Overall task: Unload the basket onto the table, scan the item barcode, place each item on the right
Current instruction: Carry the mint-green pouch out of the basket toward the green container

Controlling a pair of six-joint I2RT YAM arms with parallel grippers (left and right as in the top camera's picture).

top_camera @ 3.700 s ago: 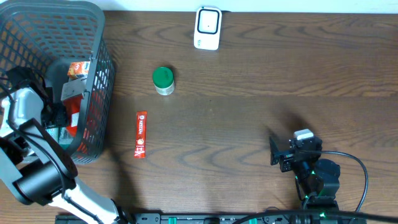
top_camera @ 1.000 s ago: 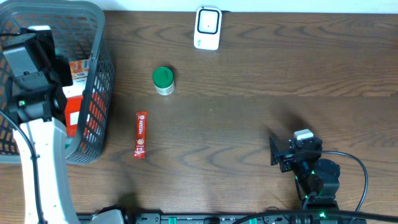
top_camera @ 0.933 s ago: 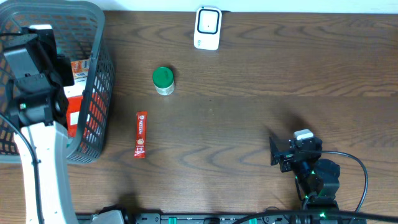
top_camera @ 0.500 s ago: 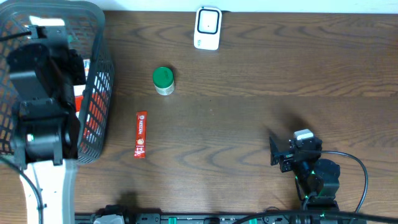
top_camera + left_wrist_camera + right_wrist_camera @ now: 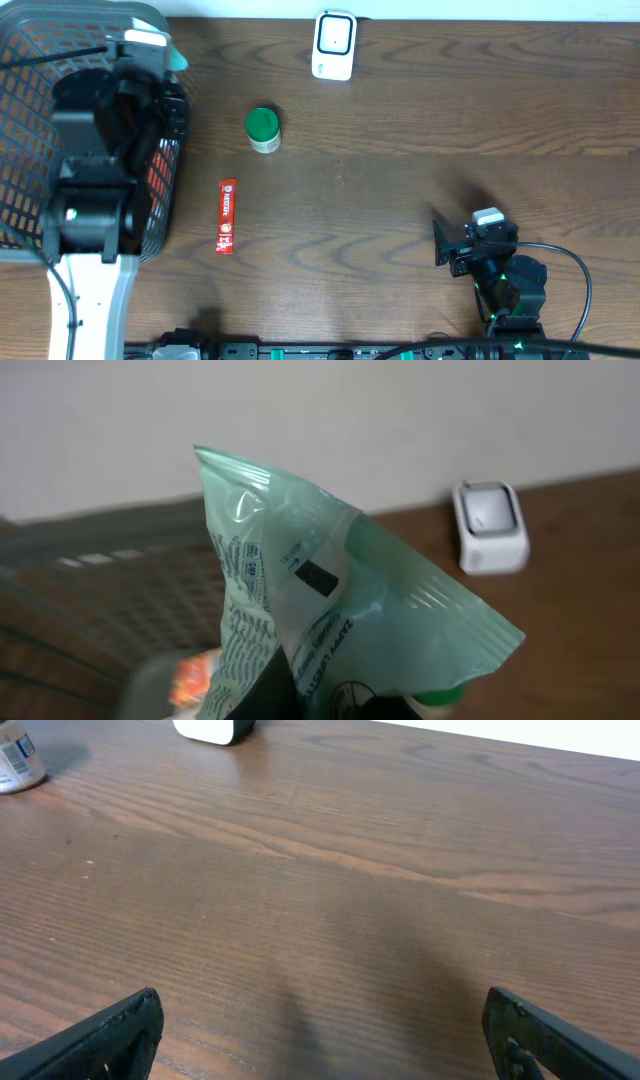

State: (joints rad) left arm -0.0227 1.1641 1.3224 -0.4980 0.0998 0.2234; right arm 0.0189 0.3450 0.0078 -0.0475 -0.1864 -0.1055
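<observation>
Here, left claw (image 5: 310,702) pinches green "ZAPPY"-printed pouch (image 5: 330,600); right claw (image 5: 320,1030) stands spread wide.

left arm (image 5: 95,190) over basket (image 5: 30,120) rim, green packet (image 5: 177,60) peeking | scanner (image 5: 334,45), jar (image 5: 262,130), red sachet (image 5: 227,216) on table (image 5: 400,150)

Left arm (image 5: 95,200), at nine o'clock — black blocky housings, a white lower link, a white cap on top. Right arm (image 5: 500,275), at five o'clock — black, with a small white block, green lights, one looping black cable (image 5: 588,290).
</observation>
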